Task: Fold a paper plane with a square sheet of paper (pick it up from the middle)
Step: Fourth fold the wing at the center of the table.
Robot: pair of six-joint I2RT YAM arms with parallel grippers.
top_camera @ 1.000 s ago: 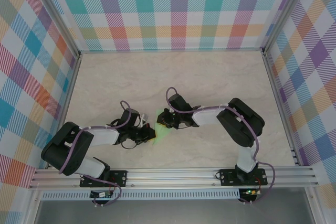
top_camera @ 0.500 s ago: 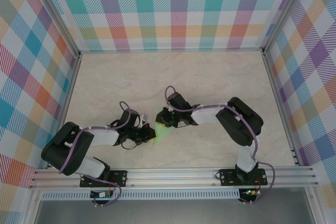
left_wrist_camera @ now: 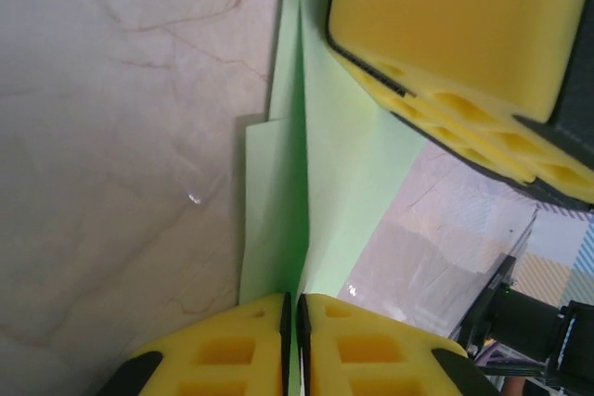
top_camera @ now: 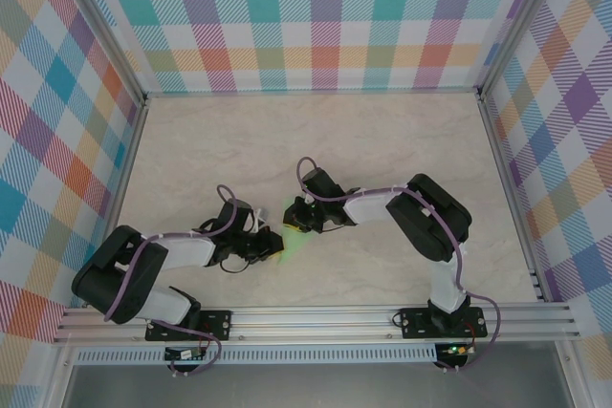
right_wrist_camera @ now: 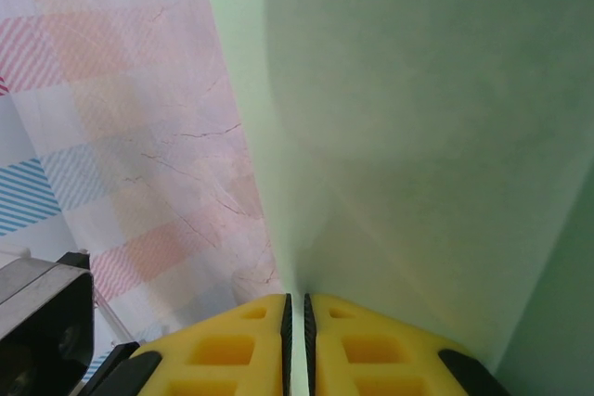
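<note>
One table (top_camera: 382, 140) carries two arms, the left arm (top_camera: 182, 253) and right arm (top_camera: 421, 217), both stretched low and bent inward. One folded green paper (top_camera: 295, 249) sits between them, near the table's front middle. The left end effector (left_wrist_camera: 293, 322) and right end effector (right_wrist_camera: 295, 317) each pinch it, nearly closed.

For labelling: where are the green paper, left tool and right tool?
green paper (left_wrist_camera: 348, 183): left wrist view, flat panel beside the crease.
left tool (left_wrist_camera: 295, 312): left wrist view, seam between its pads.
right tool (right_wrist_camera: 295, 312): right wrist view, seam between its pads.

Seen from above, the left hand (top_camera: 271, 244) and right hand (top_camera: 293, 218) hide most of the thin pale green paper (top_camera: 293, 246); its folds are too small to read.
</note>
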